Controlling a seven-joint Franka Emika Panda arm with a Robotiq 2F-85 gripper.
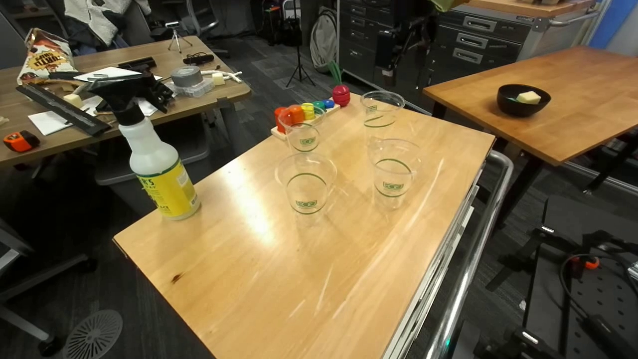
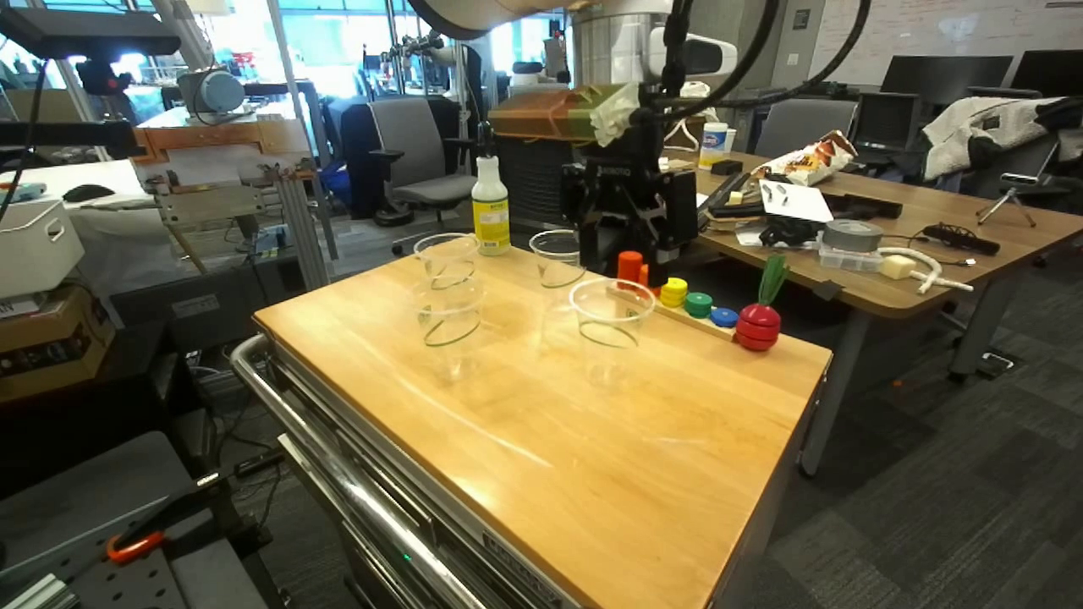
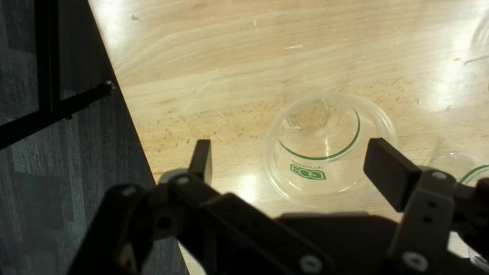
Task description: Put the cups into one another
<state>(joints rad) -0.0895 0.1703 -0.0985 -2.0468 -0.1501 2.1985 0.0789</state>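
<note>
Four clear cups [image 1: 306, 192] stand upright, apart, on the desk [image 1: 259, 294], presumably spaced so each can be gripped, end effector [image 3: 294, 166] spread wide, nothing held, likely so it fits around the cup [image 3: 328, 151] framed in its gap in wrist view.

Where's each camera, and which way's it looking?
Wrist view: sits above the gripper, which shows, facing a cup below.
In an exterior view: high, nearer the bottle, facing the toy radish; robot unclear.
In an exterior view: high, nearer the toy radish, facing the bottle; arm and gripper show.
Both exterior views share four cups.
</note>
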